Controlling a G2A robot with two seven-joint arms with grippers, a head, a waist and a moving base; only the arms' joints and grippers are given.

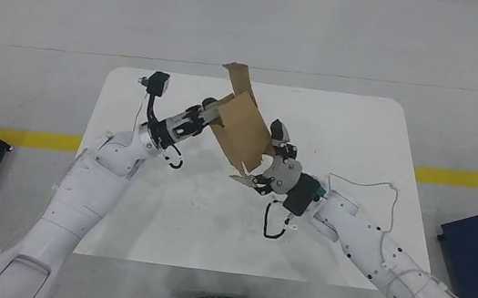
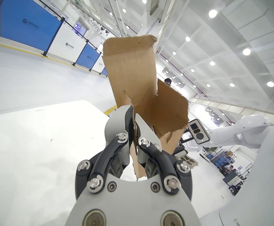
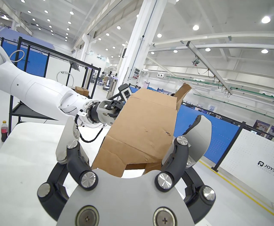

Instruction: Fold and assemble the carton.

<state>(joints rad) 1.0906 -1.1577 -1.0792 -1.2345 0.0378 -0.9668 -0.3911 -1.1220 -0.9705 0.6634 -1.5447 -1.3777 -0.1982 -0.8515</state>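
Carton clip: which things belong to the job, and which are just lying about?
Job: carton; left gripper, shut on it; right gripper, open around its lower edge; table.
Lying about: bottle; black rack.

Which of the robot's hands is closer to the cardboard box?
Left. The left hand is clamped on one edge of the box, touching it. The right hand is open around the box's opposite end; contact unclear.
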